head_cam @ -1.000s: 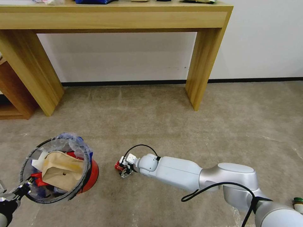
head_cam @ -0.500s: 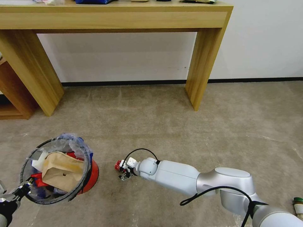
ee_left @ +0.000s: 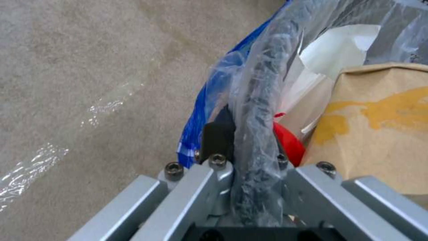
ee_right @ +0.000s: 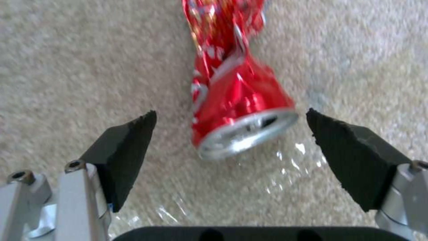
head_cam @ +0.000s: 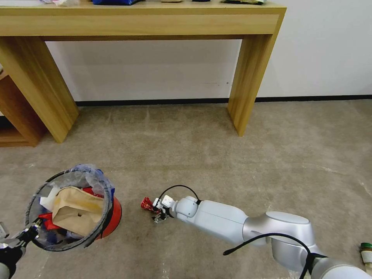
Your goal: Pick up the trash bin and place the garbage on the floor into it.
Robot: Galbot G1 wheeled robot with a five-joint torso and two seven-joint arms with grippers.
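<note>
The trash bin (head_cam: 101,193), with dark mesh sides and a red base, hangs tilted at the lower left over the floor (head_cam: 201,155). It holds a tan paper packet (head_cam: 77,209), white tissue and red wrappers. My left gripper (head_cam: 29,231) is shut on its near rim; the left wrist view shows the bag-covered rim (ee_left: 260,110) pinched between the fingers (ee_left: 218,137). A crushed red can (head_cam: 147,203) lies on the carpet right of the bin. My right gripper (head_cam: 157,214) is low beside it and open, with the can (ee_right: 236,100) just ahead of the two pads (ee_right: 125,150).
A wooden table leg (head_cam: 248,77) stands behind to the right and another (head_cam: 42,89) behind to the left, next to a low wooden shelf (head_cam: 15,116). A small green-capped bottle (head_cam: 366,252) sits at the far lower right. Clear plastic film (ee_right: 285,167) lies under the can.
My right arm has sunk lower and its gripper has drawn back slightly toward me. The can stays in place on the carpet. The bin and left gripper have barely moved.
</note>
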